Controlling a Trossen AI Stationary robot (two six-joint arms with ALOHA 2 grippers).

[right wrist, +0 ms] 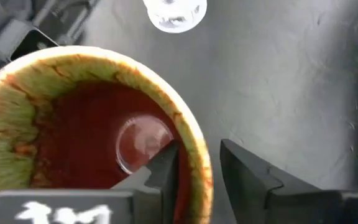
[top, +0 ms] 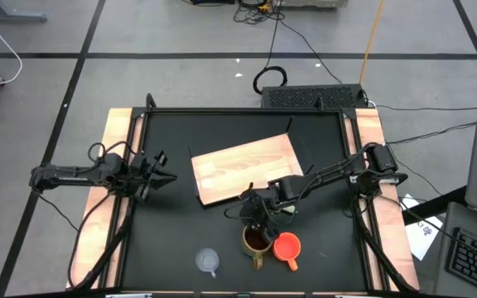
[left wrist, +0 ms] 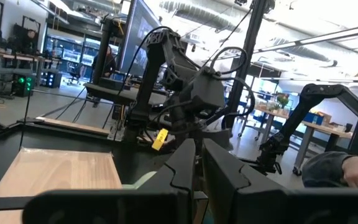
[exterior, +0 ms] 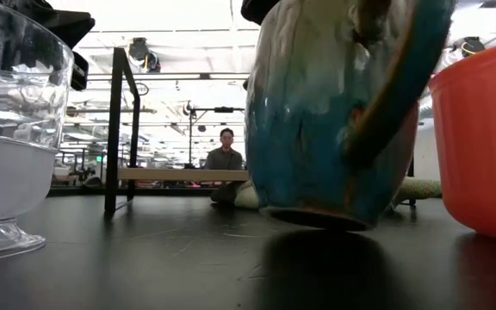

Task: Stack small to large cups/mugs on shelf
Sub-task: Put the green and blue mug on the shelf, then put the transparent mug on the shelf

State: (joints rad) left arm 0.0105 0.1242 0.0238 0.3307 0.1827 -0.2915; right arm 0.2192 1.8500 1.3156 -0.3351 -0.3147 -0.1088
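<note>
The olive-brown mug (top: 256,240) stands near the table's near edge and fills the low view (exterior: 334,112), tilted with its base rim showing. My right gripper (right wrist: 201,171) is over it from above, shut on its rim. The orange mug (top: 286,247) stands just right of it. The clear glass cup (top: 208,261) rests on its foot to the left (exterior: 11,129). The light-wood board (top: 247,168) is a shelf raised on a black frame at the table's middle. My left gripper (top: 162,170) waits shut at the left side, left of the board. My right gripper pinches the olive-brown mug's rim (right wrist: 197,155) from above, pointing down. One finger (right wrist: 166,171) is inside the dark red hollow and one (right wrist: 247,177) is outside the wall. The mug is tilted in the hold; I cannot tell whether its base is clear of the table.
The table top is black, with raised wooden side rails (top: 118,149). The board takes up the middle, and the three vessels crowd the near edge. A person (exterior: 225,159) sits far behind the table. A pale green cloth (exterior: 420,188) shows low behind the mugs.
</note>
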